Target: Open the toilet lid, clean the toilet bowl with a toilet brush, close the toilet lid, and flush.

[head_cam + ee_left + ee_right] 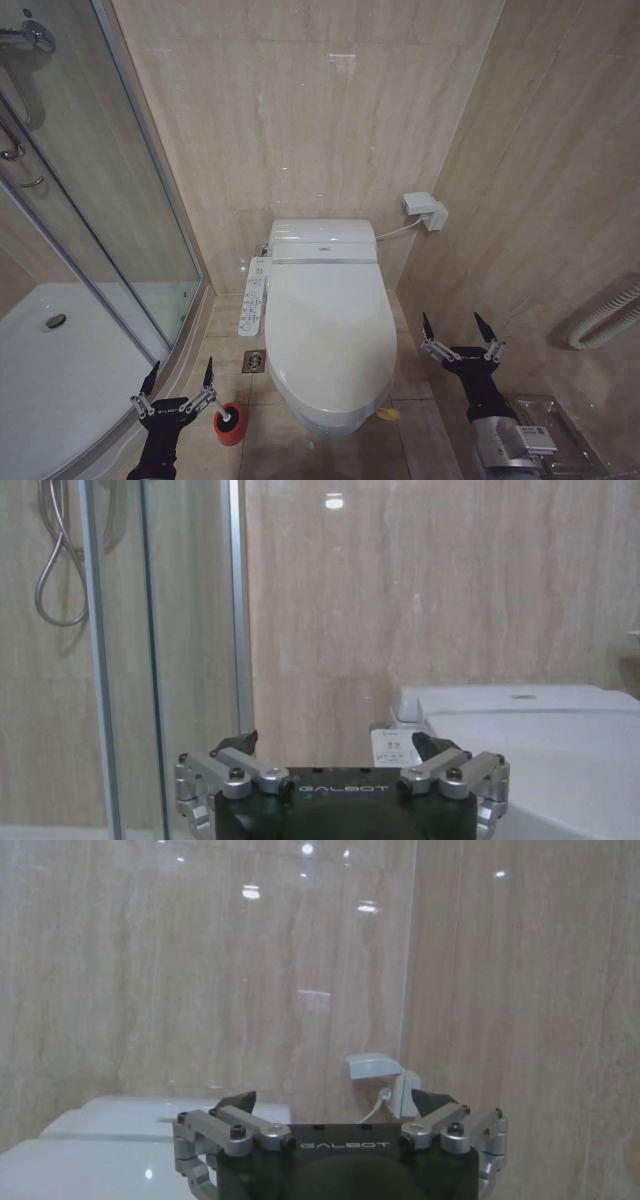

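Note:
The toilet lid [330, 330] is down, a glossy white oval with a small yellow-green tag [388, 412] at its front right edge. It covers the toilet bowl, whose inside is hidden. The toilet brush [222, 409] stands in a red holder cup [230, 424] on the floor by the toilet's front left; I see its pale handle, not its bristles. My left gripper [180, 378] hangs open just left of the cup, holding nothing. My right gripper [460, 330] is open, right of the lid. The wrist views show the left gripper [335, 744] beside the lid [540, 757] and the right gripper [335, 1102] open.
A bidet button panel [255, 297] runs along the toilet's left side, with a floor drain [254, 361] below it. A glass shower enclosure [90, 230] with a white tray [60, 370] fills the left. A wall socket [425, 210], a grey hose [605, 318] and a clear box [545, 420] are on the right.

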Robot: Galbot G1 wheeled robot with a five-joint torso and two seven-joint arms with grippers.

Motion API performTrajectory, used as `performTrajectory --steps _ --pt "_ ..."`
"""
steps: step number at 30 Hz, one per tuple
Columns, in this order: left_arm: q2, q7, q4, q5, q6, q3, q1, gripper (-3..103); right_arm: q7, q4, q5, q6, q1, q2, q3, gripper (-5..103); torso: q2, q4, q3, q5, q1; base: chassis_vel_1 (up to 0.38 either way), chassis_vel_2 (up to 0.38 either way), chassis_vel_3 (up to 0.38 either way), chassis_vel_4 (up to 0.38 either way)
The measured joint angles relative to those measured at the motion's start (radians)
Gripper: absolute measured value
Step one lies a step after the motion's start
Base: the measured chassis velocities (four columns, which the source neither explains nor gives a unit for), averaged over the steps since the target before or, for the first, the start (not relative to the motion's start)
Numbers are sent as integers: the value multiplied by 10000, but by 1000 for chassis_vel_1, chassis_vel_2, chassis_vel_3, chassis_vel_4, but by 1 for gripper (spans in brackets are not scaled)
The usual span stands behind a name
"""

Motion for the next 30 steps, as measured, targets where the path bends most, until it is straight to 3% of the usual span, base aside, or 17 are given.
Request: performTrajectory --steps 30 --pt "0 0 0 0 0 0 0 100 -20 -49 -3 -87 88 14 -81 100 0 0 0 0 0 0 0 0 0"
